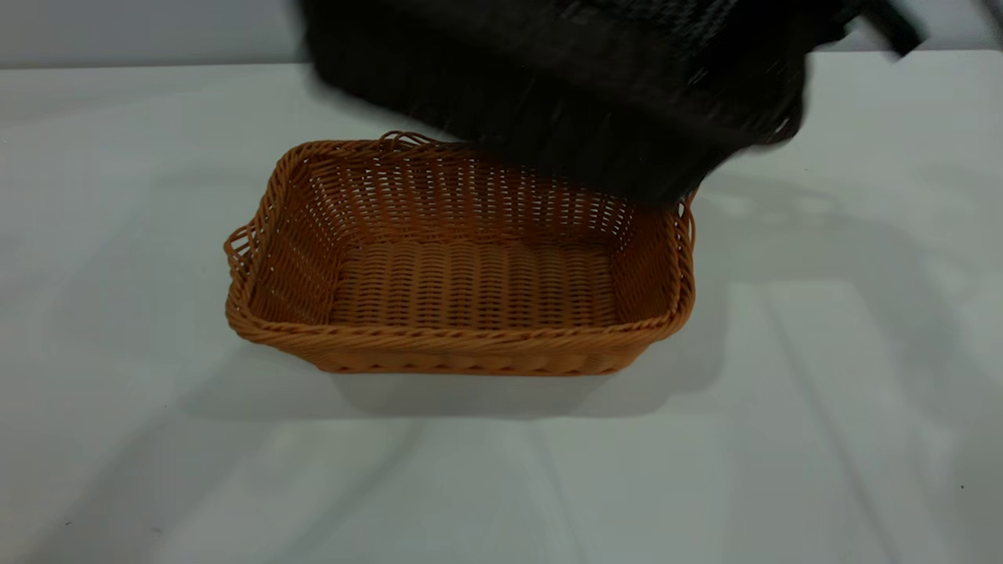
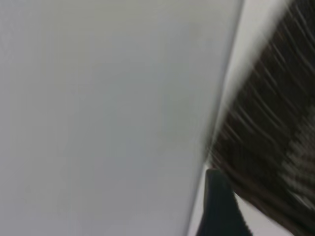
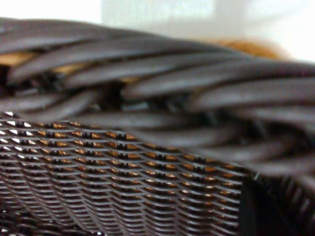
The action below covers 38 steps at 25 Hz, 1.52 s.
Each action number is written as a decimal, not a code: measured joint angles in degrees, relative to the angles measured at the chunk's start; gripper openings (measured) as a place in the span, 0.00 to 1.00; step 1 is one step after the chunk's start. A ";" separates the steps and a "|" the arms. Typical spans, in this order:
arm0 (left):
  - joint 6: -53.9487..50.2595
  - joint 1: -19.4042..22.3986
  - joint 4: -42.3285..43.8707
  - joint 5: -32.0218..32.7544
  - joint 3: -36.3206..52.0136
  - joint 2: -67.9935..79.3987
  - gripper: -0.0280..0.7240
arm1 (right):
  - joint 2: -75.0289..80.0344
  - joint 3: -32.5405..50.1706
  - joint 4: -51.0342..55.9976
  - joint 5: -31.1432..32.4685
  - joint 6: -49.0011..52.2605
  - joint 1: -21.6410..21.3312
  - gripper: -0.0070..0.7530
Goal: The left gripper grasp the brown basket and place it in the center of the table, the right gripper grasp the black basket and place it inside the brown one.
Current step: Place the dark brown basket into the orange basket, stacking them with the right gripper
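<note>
A: Fingers of the right gripper (image 1: 854, 19): what do we make of them?

B: We take them as closed on the black basket (image 1: 564, 86). It hangs clear of the bench (image 1: 125, 235). In the right wrist view its braided rim (image 3: 162, 83) sits right up against the camera, with one dark finger (image 3: 263, 209) beside the weave. How wide the fingers stand on that rim we cannot see.

A: And where do we put that basket?

B: Up in the air at the far side, tilted, with its low corner just over the far right corner of the brown basket (image 1: 462, 266). We cannot tell whether the two touch there. Orange shows through the dark open weave in the right wrist view, so the brown one lies beyond it.

A: The brown basket itself?

B: It sits flat on the bench about the middle, one long side toward the near edge, mouth up, its woven floor showing. Small loops stick out at its left end (image 1: 239, 243) and on its far rim.

A: The left gripper (image 2: 221, 211)?

B: We see only one dark fingertip of it in the left wrist view, over bare bench, with the black basket's weave near it. Whether its fingers are open or closed we cannot tell.
</note>
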 joint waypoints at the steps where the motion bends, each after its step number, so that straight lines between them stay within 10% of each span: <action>1: -0.06 0.00 0.00 -0.01 0.00 -1.01 0.60 | 0.73 0.00 -0.79 -0.23 -0.05 1.63 0.12; 23: -5.83 0.00 0.06 0.86 0.04 -3.37 0.60 | 7.19 -0.55 -15.75 -9.33 8.80 7.50 0.15; 38: -5.95 0.00 0.06 1.03 0.04 -3.80 0.60 | 3.66 -0.70 -18.62 -4.86 4.32 7.79 0.64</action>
